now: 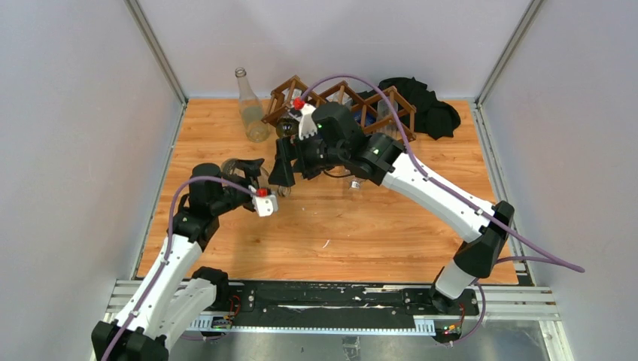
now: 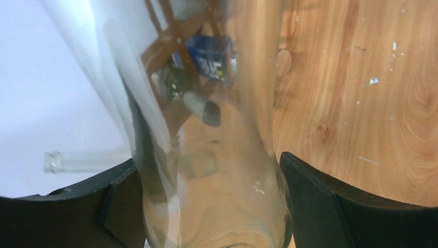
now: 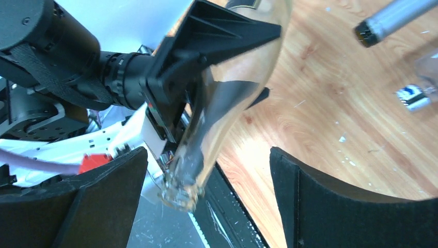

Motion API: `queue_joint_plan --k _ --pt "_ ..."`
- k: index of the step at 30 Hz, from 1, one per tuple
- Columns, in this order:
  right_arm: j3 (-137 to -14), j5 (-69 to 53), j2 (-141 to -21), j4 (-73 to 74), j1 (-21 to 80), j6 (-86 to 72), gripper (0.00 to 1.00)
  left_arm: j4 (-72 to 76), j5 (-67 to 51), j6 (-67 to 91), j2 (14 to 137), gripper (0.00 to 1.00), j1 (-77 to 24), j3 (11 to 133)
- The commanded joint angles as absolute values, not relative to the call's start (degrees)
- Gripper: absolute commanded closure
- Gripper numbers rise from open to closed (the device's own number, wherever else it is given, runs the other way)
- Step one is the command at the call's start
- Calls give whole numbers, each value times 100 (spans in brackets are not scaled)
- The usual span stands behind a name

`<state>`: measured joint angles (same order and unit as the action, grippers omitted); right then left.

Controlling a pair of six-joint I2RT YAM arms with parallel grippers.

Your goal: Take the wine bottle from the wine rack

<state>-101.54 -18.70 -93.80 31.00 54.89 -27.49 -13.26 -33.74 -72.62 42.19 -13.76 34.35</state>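
The left gripper (image 2: 206, 181) clamps the wine bottle (image 2: 227, 129) by its body; the right gripper (image 3: 206, 165), wide open around the neck at lower centre, should back straight off without brushing glass.

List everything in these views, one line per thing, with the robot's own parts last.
wine rack: one, dark brown, far middle of the table
wine bottle: one, clear glass, off the rack, held above the table left of centre
standing bottle: one, clear glass, upright just left of the rack
black cloth: one, black, far right, beside the rack
bottle neck: one, grey with a dark cap, seen in the right wrist view; the rest is cut off
blue-labelled piece: one, near that neck; too little shows to identify it
table: one, light wood
left gripper: one, black, closed on the wine bottle's body
right gripper: one, black, open around the wine bottle's neck
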Motion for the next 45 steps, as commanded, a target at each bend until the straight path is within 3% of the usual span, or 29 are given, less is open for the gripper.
queue_joint_plan --k 1,10,21,32,45 --pt "-9921 -1697 -8952 2970 5102 -2836 9 -491 -2629 -5847 4561 100 -1411 4486" --pt "-9526 -1265 -8411 2971 4597 -2900 8 -880 -2245 -3717 5574 100 -1238 5674" --pt "-9391 -900 -8390 3072 4031 -2886 8 -1273 -2480 -1996 6571 100 -287 6873" --pt "-9488 -500 -8463 3259 3849 -2795 9 105 -2829 -859 7781 100 993 7451" --pt "-9509 -369 -8424 3355 3466 -2841 10 2321 -2409 -306 9042 100 1195 7155"
